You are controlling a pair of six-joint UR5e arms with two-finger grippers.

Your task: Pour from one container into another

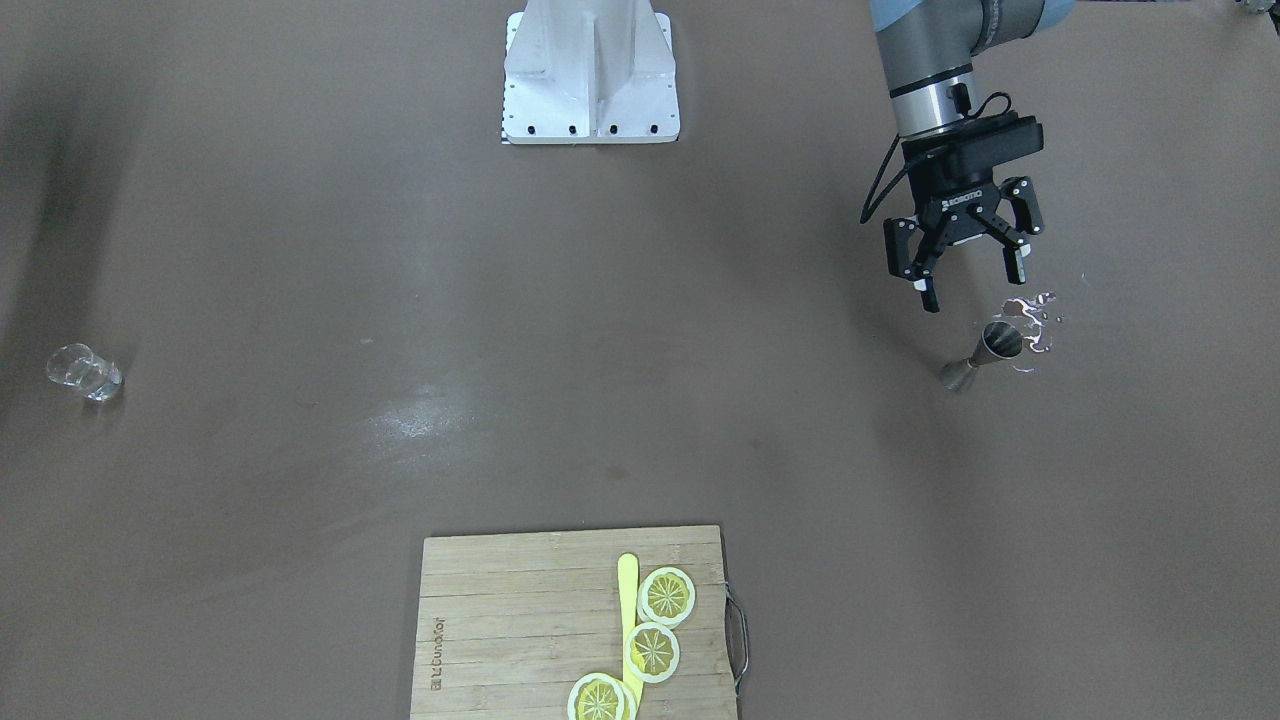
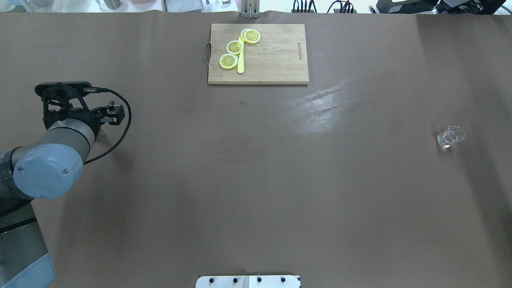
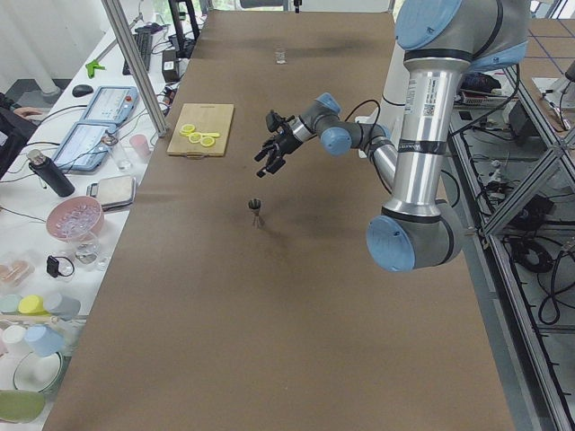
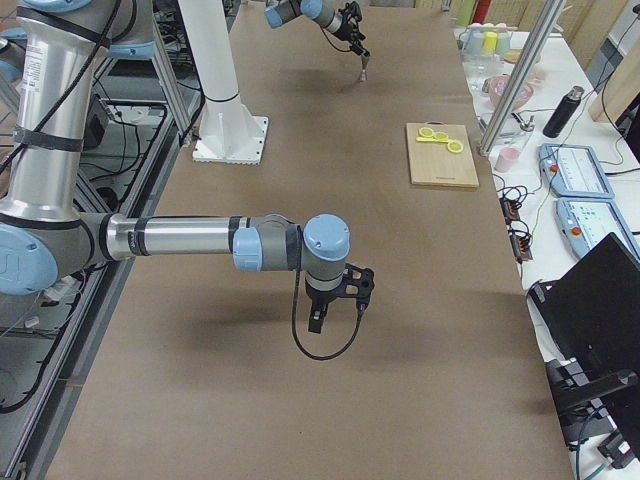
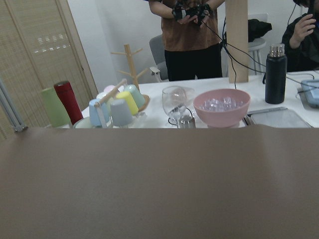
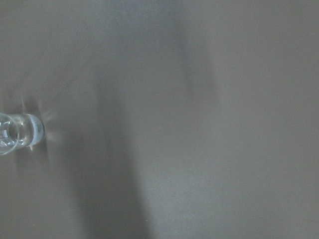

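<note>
The dark metal jigger (image 1: pixel 985 355) stands upright on the brown table, with bright glints beside it. My left gripper (image 1: pixel 972 288) hangs just above and slightly behind it, open and holding nothing; the side view shows the same gap between the left gripper (image 3: pixel 272 153) and the jigger (image 3: pixel 256 210). The clear glass tumbler (image 1: pixel 85 372) stands alone at the table's opposite end, also visible as the tumbler (image 2: pixel 450 137) and at the left edge of the right wrist view (image 6: pixel 15 133). My right gripper (image 4: pixel 335 305) hovers low over the table; it is open.
A wooden cutting board (image 1: pixel 500 620) with lemon slices (image 1: pixel 665 596) and a yellow knife (image 1: pixel 628 600) lies at the table's far middle edge. The white robot base (image 1: pixel 590 75) stands opposite it. Cups, a pink bowl (image 5: pixel 222 105) and people are beyond the far edge.
</note>
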